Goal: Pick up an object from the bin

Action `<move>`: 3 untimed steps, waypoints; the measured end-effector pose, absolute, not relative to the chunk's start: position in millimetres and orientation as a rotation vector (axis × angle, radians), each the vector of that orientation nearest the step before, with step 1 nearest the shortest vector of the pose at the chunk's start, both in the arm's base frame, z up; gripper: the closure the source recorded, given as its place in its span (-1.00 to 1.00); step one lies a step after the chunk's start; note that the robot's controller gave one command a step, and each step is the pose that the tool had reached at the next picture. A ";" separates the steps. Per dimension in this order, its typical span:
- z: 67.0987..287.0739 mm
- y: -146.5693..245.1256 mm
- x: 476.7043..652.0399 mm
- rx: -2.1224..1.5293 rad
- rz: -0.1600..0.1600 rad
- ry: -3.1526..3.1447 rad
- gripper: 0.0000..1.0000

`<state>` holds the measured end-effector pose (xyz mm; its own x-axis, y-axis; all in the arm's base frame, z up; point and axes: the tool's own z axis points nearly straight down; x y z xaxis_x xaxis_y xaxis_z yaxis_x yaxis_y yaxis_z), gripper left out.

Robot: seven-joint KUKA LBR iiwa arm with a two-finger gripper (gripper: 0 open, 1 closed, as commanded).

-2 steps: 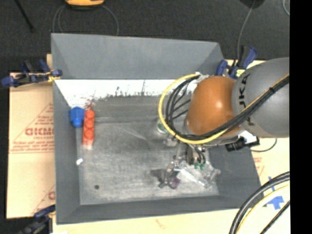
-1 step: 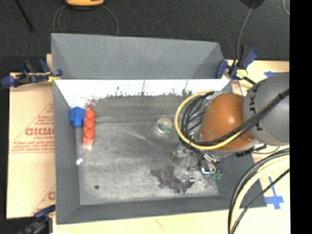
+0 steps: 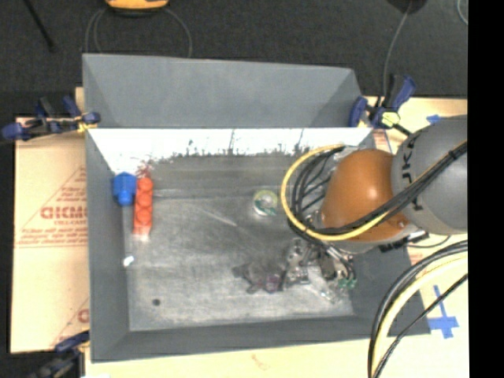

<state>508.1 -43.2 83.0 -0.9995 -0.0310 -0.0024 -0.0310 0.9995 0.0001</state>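
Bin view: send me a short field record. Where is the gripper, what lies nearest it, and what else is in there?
gripper: low in the near-right part of the bin, under the orange wrist cover
nearest thing: dark purple lumpy thing, on the floor just to its left
mid-bin: clear roundish thing, lying apart
left wall: blue thing beside an orange ridged stick
held: cannot tell
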 end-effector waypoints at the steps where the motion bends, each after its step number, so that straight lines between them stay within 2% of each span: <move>1: 83.0 -43.0 508.1 -0.046 0.001 3.139 -1.00; 2: 73.5 -14.8 529.4 -0.087 -0.005 3.133 -1.00; 3: 75.9 -14.2 531.3 -0.083 -0.001 3.125 1.00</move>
